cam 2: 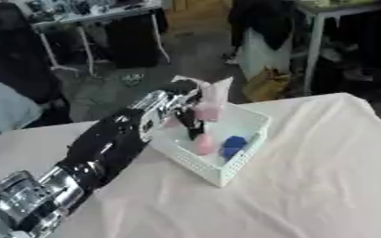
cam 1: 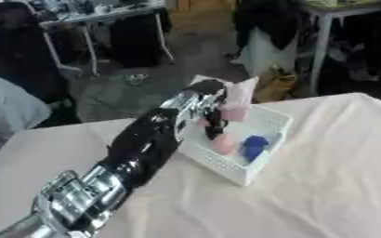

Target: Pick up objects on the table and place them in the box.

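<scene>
**Left robot hand over white basket on cloth-covered counter**

No brand, label or writing can be read on any item.

The left arm, black with silver joints, enters from the lower left. The left robot hand (cam 1: 203,100) sits over the near-left rim of the white basket (cam 1: 268,122), dark fingers (cam 1: 214,126) pointing down above it. They grip a pale pink pouch.

Directly below the fingers lies a pink object (cam 1: 223,144); just right of it, a blue object (cam 1: 253,147). Touching the hand's far side hangs the pouch (cam 1: 239,100), above the basket.

The counter (cam 1: 332,186) carries a cream cloth, lightly creased. Beyond it: grey floor, metal-legged tables, dark clutter.
</scene>
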